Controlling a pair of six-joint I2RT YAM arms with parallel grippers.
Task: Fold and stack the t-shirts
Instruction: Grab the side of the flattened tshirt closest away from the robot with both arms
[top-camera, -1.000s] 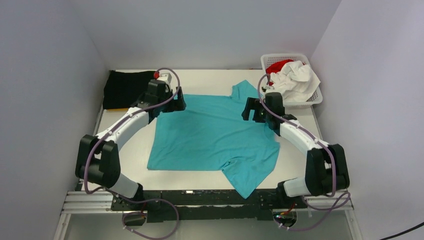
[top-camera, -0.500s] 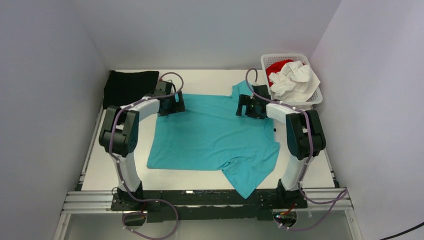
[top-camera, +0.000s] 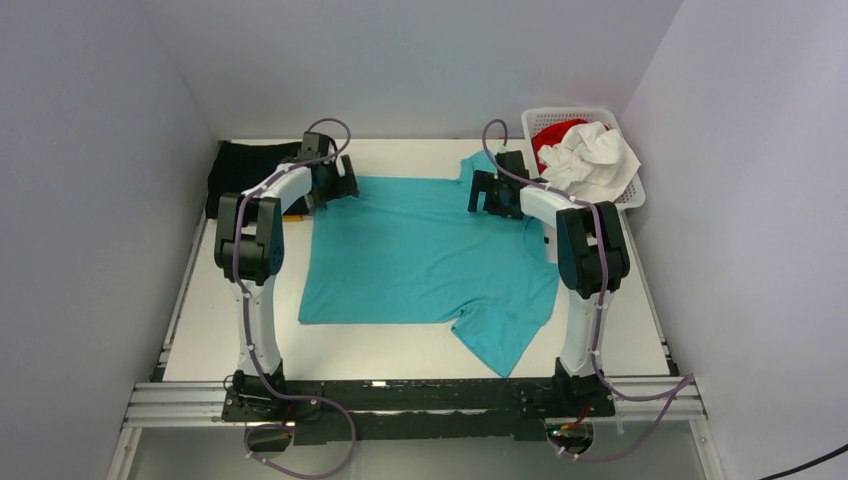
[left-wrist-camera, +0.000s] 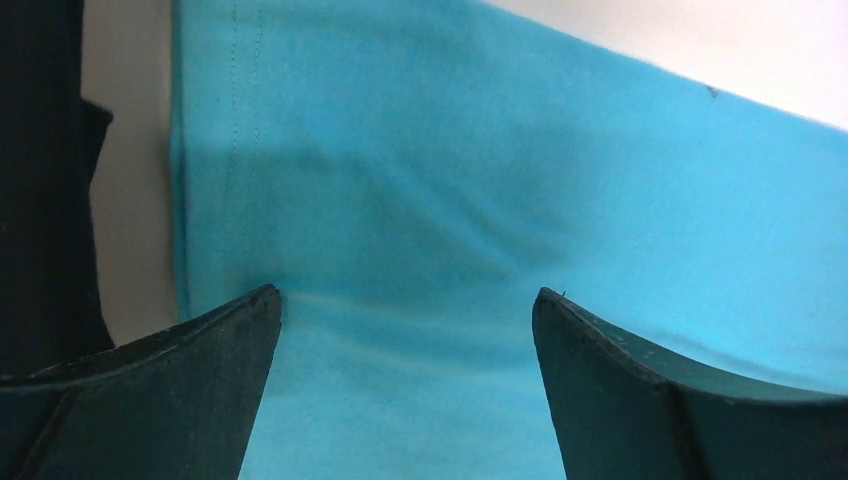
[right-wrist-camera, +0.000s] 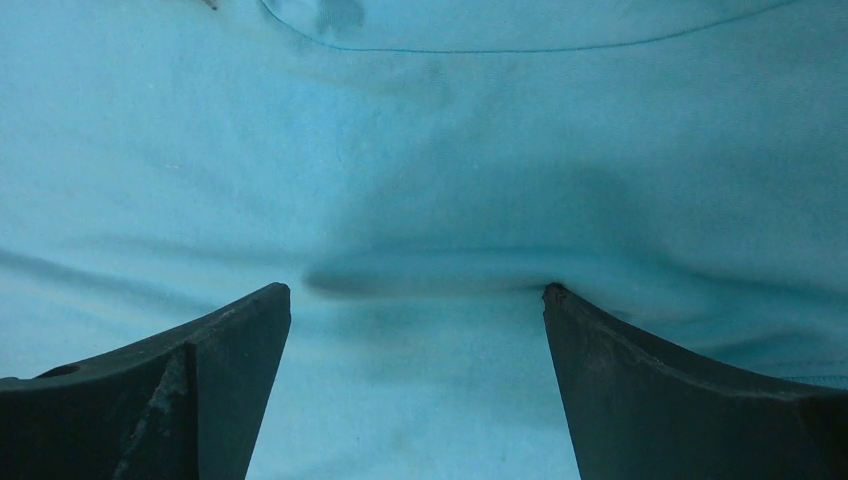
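A turquoise t-shirt lies spread flat on the middle of the tabletop, one sleeve trailing toward the near edge. It looks light, limp and easily wrinkled (best pinched at a hem or shoulder seam). Along its far side, the left fingers and right fingers are spread wide, cloth lying between each pair.

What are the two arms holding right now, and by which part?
Nothing is gripped: the left gripper and right gripper sit open over the turquoise t-shirt, at its hem corner and near its collar.
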